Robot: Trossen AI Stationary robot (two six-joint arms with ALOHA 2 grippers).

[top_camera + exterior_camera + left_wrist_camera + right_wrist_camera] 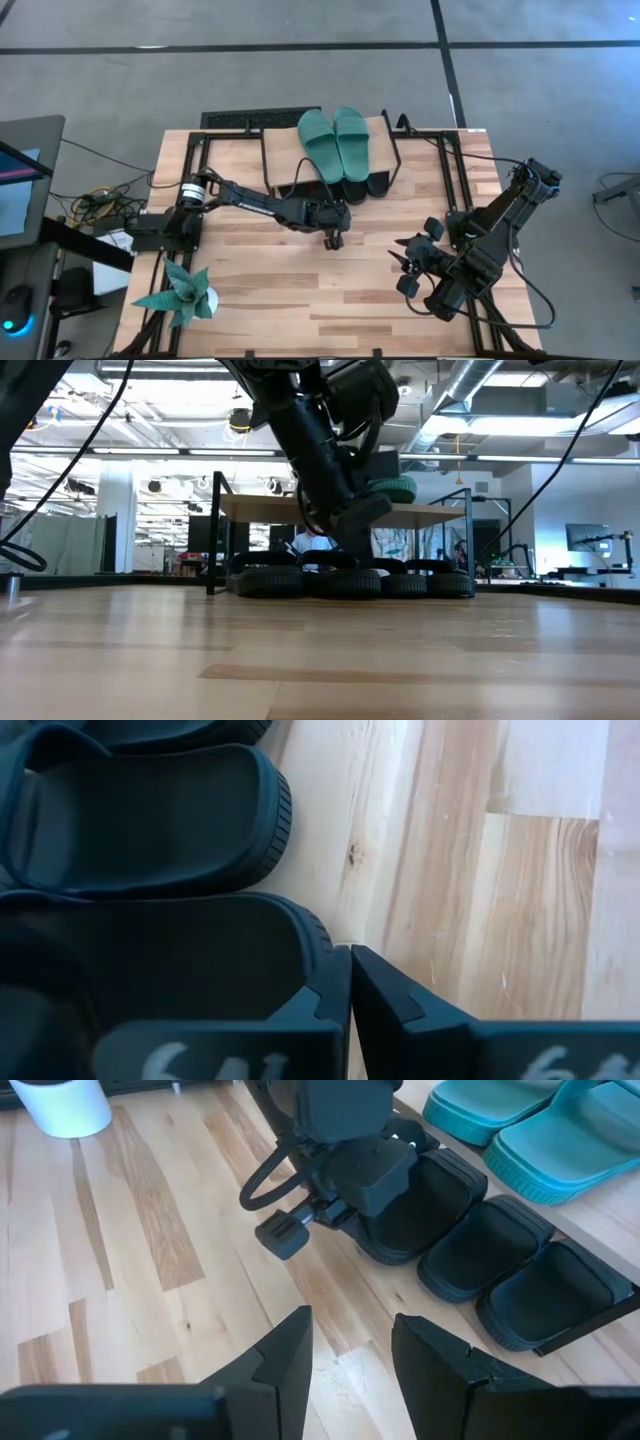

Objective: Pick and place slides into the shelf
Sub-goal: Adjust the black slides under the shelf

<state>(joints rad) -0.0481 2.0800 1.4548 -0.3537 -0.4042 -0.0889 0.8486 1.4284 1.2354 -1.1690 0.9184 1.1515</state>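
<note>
Two teal slides (335, 140) lie side by side on the shelf's slanted plank top (285, 150). Several black slides (485, 1245) lie in a row on the table under the shelf, heels poking out toward the near edge (350, 582). My left gripper (350, 955) is shut and low at the heel of the second black slide (150, 970) from the left, reaching in from the table's left (335, 222). My right gripper (350, 1345) is open and hovers over bare table to the right (408, 265), touching nothing. My left gripper is shut, and the outer side of one finger (325, 990) lies against the heel rim (318, 935) of the second black slide from the left. The fingers come from above and from the left. The slide lies flat on the table under the shelf.
A teal paper plant in a white pot (185, 295) stands near the table's near left corner. The shelf's thin black legs (213, 540) flank the slide row. Bare tabletop (300, 290) lies between the two arms and toward the near edge.
</note>
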